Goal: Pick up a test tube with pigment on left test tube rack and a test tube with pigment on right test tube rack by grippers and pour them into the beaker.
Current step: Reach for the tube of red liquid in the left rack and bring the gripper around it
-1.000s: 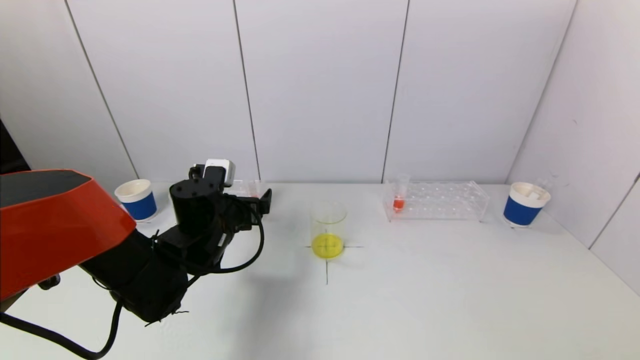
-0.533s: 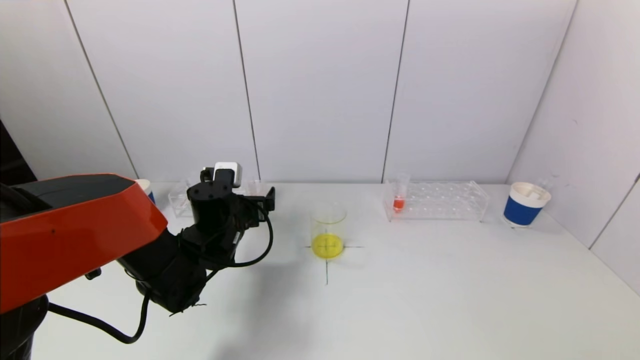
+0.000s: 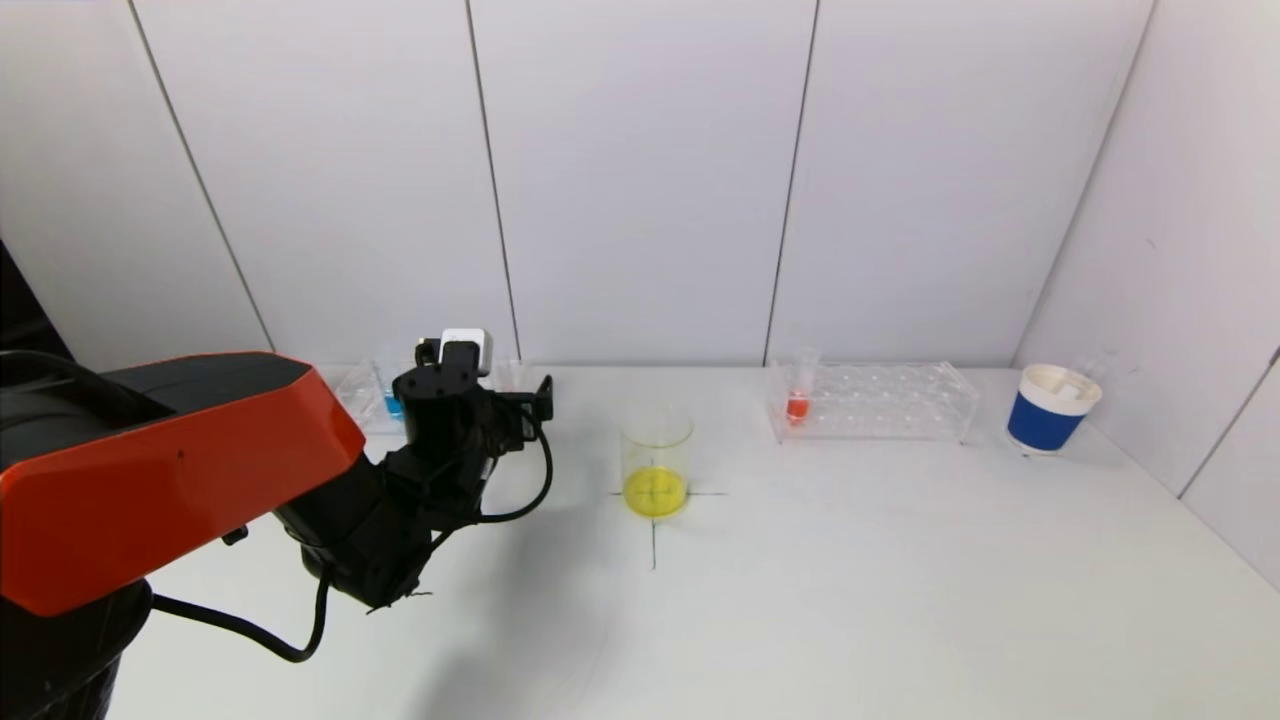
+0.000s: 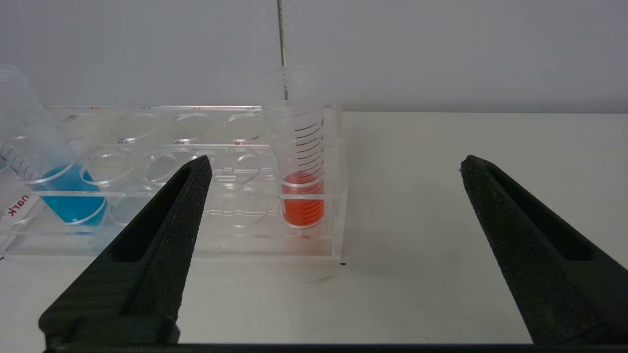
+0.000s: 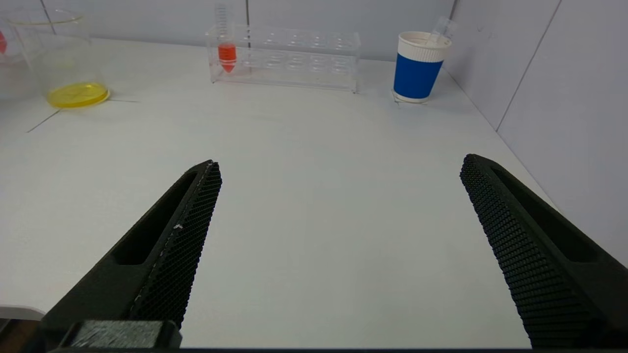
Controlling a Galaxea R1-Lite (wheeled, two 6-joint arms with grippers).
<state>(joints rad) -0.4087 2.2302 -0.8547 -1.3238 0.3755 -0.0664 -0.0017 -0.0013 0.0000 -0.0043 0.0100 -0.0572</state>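
While the left gripper (image 4: pixel 333 166), fingers wide apart and holding nothing, faces the left rack (image 4: pixel 196 147), the step is approach; next it must centre on the red tube (image 4: pixel 300 162) at the rack's end. Beaker (image 3: pixel 656 460) holds yellow liquid; right rack (image 3: pixel 875 400) holds another red tube (image 3: pixel 798 385). Right gripper (image 5: pixel 338 169) is parked, fingers apart.

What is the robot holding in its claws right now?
Nothing. The left gripper is open, facing the red test tube in the left rack; the right gripper is open too.

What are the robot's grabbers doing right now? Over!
Left gripper open, facing red test tube in left rack. Right gripper open, idle. Path clear.
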